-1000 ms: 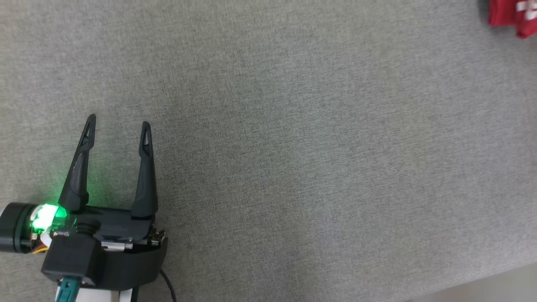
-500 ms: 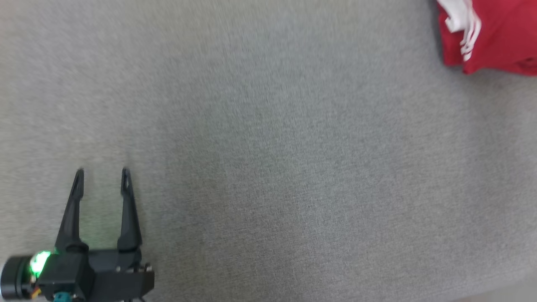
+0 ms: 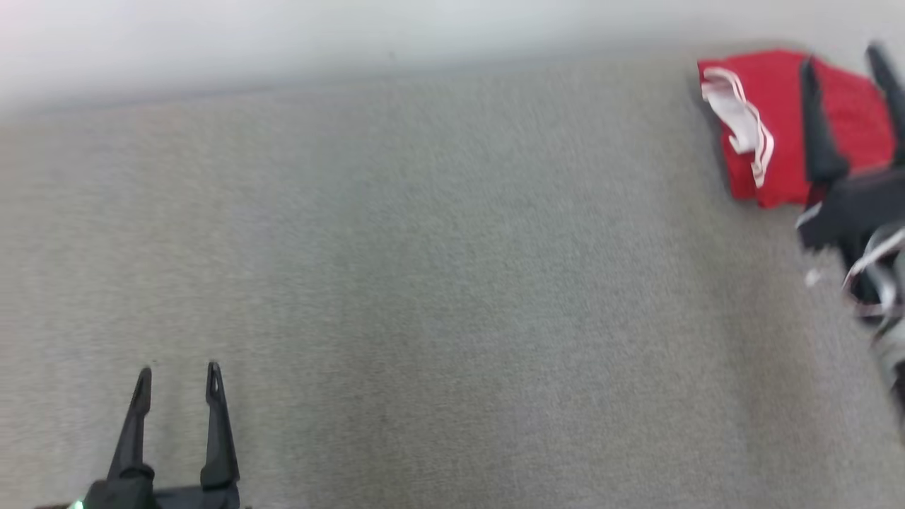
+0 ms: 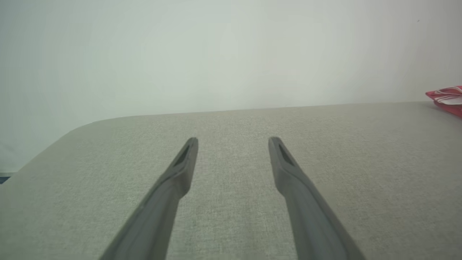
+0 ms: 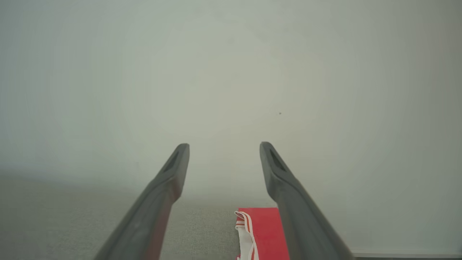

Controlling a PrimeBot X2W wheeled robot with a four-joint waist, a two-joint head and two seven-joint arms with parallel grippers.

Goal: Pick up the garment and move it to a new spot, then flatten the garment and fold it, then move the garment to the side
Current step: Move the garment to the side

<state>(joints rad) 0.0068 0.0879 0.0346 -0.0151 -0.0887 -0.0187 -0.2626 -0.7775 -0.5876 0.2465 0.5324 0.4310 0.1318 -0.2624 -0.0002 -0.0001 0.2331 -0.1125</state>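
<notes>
The garment [image 3: 771, 120] is red with white striped trim, folded into a small block at the far right of the grey table. It also peeks in at the left wrist view's right edge [image 4: 447, 99] and lies low between the fingers in the right wrist view [image 5: 261, 231]. My right gripper [image 3: 845, 60] hangs over the garment's near side, open, with nothing between its fingers. My left gripper [image 3: 177, 382] sits at the lower left over bare cloth, far from the garment, open and empty [image 4: 232, 142].
The grey fabric table top [image 3: 438, 283] stretches wide between the two grippers. Its far edge meets a pale wall [image 3: 353, 35] at the top of the head view, and the rounded left corner of the table [image 4: 83, 124] lies ahead of my left gripper.
The head camera has tilted up, so the wall came into the picture and the garment shows more fully. My right gripper has come into view over the garment. The left gripper stays open.
</notes>
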